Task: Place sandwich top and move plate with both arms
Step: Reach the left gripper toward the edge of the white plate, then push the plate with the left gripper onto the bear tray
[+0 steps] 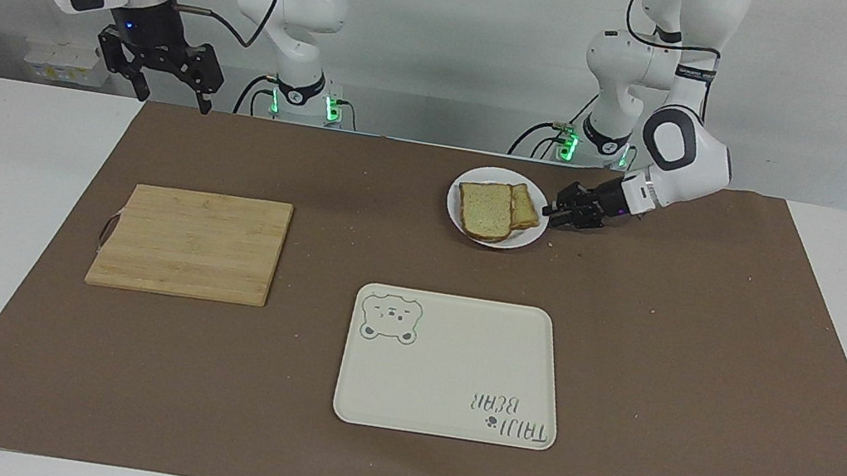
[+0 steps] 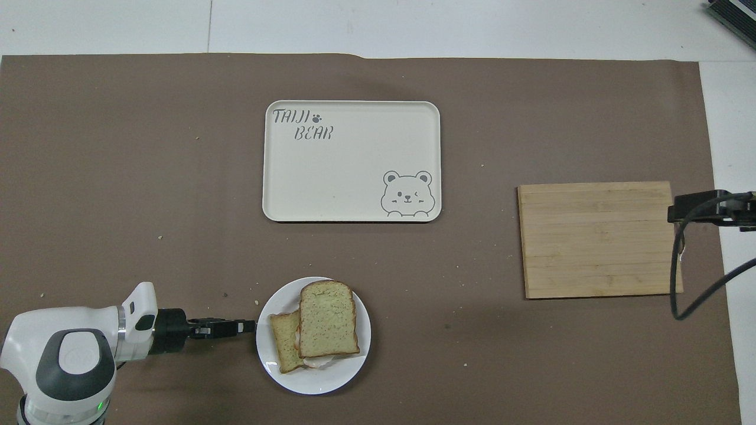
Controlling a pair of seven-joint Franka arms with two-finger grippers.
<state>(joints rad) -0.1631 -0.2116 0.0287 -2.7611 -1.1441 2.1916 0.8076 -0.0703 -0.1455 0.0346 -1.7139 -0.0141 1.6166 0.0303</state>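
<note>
While the right gripper hangs with its jaws spread above the table edge near the wooden cutting board, the white plate bears the sandwich top, overlapping a smaller toasted slice. At the plate's rim the left gripper lies low; it grips nothing.
</note>
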